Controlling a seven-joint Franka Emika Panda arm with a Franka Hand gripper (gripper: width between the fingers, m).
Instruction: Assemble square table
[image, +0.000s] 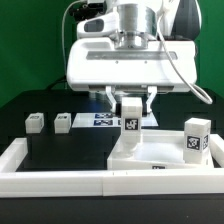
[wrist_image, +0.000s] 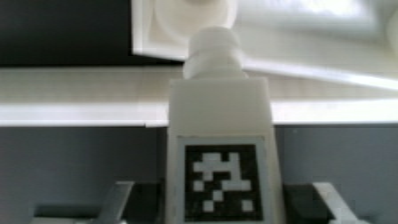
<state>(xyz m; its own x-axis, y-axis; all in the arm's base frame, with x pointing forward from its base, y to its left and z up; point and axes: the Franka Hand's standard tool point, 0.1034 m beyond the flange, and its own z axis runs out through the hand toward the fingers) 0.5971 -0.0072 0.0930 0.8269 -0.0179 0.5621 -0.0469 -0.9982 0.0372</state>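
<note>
Front rim bar (image: 60, 182) — white, along the nearest edge of the black surface (image: 60, 145). With the side rim bar (image: 10, 155) on the exterior view's left it walls the work area like a shallow tray. The table top sits inside that tray.

Table top (image: 150, 158): flat and white, in the near corner on the exterior view's right, just behind the front rim bar. A standing leg (image: 195, 140) with its tag facing the camera is upright at the top's far right. It rests on the top.

Held leg (image: 130, 118): upright, over the table top's rear part on the exterior view's left. The gripper (image: 130, 104) is clenched on it from above. In the wrist view the fingers (wrist_image: 118, 202) flank the held leg (wrist_image: 217, 120), and its narrow end points at the table top (wrist_image: 294, 45). Contact between that end and the top cannot be told.

Further back, on the exterior view's left, the outer loose leg (image: 36, 122) and the inner loose leg (image: 63, 121) sit on the black surface, near each other but apart.

Marker board (image: 100, 120) — flat on the surface, behind the held leg.
</note>
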